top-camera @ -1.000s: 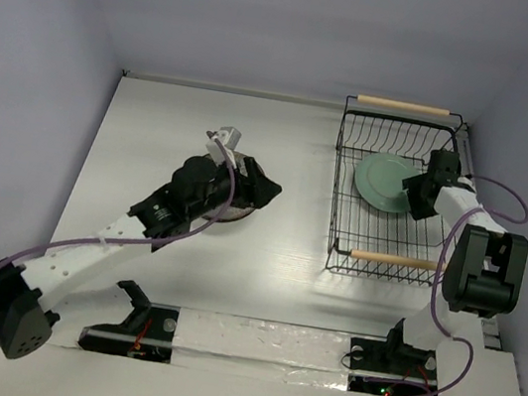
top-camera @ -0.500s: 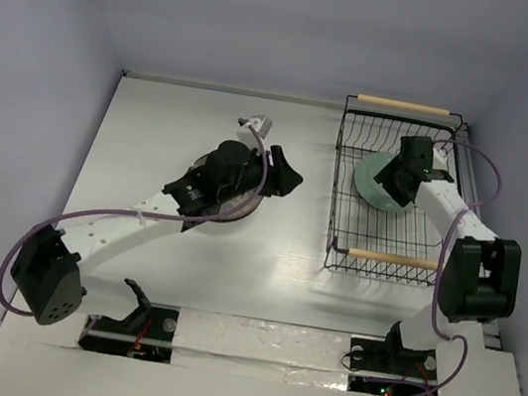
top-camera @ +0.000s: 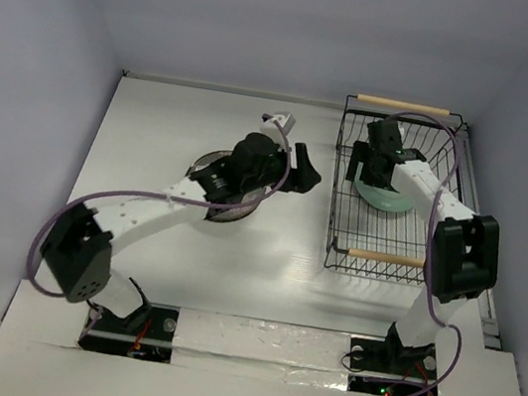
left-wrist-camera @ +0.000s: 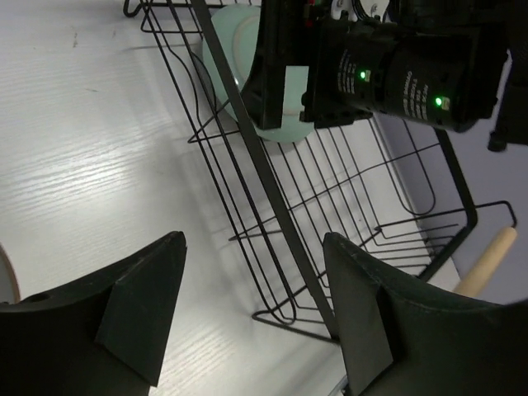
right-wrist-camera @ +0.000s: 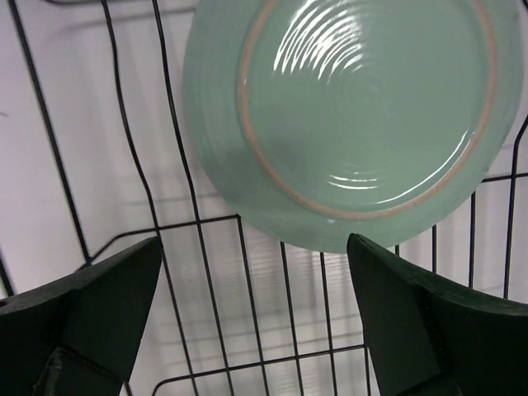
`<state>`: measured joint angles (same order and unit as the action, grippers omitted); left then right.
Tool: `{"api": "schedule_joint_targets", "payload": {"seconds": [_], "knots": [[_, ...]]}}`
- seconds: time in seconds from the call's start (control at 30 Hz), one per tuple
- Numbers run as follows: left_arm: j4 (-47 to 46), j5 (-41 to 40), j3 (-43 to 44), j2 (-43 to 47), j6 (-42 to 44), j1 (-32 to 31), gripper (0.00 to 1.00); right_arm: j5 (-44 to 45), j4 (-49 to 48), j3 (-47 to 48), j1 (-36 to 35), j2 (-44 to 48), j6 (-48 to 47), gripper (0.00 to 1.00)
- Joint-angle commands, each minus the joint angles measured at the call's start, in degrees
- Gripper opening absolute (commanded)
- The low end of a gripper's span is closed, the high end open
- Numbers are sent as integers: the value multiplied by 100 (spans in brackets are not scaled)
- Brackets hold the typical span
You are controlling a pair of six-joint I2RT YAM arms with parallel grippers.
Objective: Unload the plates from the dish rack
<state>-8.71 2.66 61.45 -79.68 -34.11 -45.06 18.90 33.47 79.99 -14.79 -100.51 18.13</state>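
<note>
One mint green plate [top-camera: 392,197] lies flat in the dish rack [top-camera: 336,194], a black wire basket with two wooden handles. My right gripper [top-camera: 369,167] hangs open just above the plate's left rim. In the right wrist view the plate [right-wrist-camera: 363,107] fills the top, and the gripper [right-wrist-camera: 256,318] holds nothing between its fingers. My left gripper [top-camera: 310,165] is open and empty between the rack and a stack of plates [top-camera: 211,165] on the table. The left wrist view faces the rack's side wires [left-wrist-camera: 272,206], with the mint plate [left-wrist-camera: 223,58] behind them.
The rack's wooden handles [top-camera: 404,105] lie at its far and near ends. The right arm's black wrist [left-wrist-camera: 388,70] hangs over the rack. The left arm's forearm covers most of the stack. Walls close the table on the left, back and right.
The left gripper has swung right, off the stack toward the rack. The right gripper has moved left and farther across the rack, over the mint plate, and its jaws have spread wider.
</note>
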Motion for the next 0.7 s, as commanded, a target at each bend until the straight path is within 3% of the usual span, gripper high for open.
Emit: {"api": "schedule_joint_targets", "payload": {"seconds": [0.0,0.3,0.67], "knots": [[-8,200,673,-598,106,-29,64,299,256,307,-68,-47,-380,99],[45,288,1668,-1892,115,-222,65,958,467,518,-68,-601,-442,100],[-324,130,1712,-2368,-25,-275,59,834,449,386,-191,-759,-662,100]]}}
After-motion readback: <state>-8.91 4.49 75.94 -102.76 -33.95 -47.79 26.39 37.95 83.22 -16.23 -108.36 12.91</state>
